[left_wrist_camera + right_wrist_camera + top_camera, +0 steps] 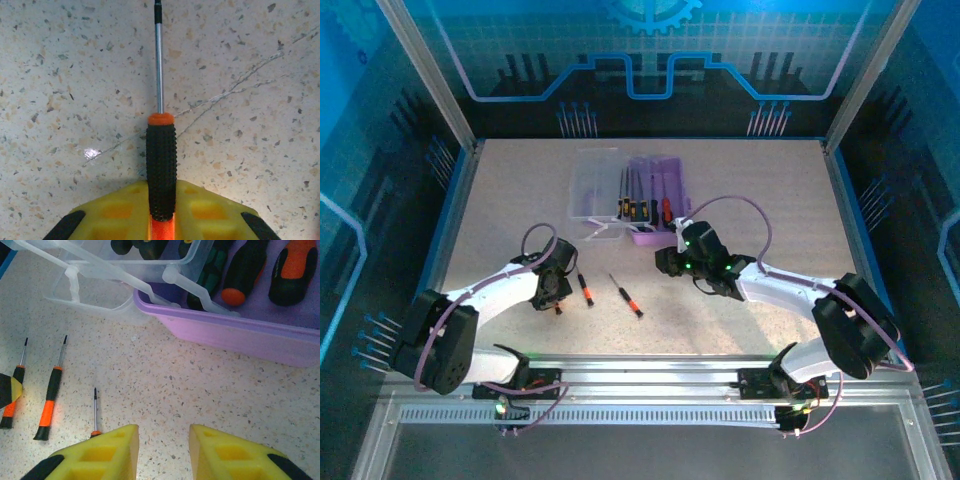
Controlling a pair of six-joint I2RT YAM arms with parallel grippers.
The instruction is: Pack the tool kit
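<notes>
Yellow fingers (pixel 115 212) of the left gripper (pixel 161 207) are seen closing on the orange-and-black handle of a slim screwdriver (pixel 160 150), which lies flat on the speckled table (pixel 740 200), shaft pointing away. Two more loose screwdrivers (pixel 626 297) are left just beside it. The purple case (pixel 225 337) is set well apart at the table's middle, its clear lid (pixel 595 185) swung open and several tools already laid inside. The right gripper (pixel 164 440) is held near the case, jaws parted and empty. A pick-up is judged to be in hand; next, the tool must be lifted level and carried to a free slot.
</notes>
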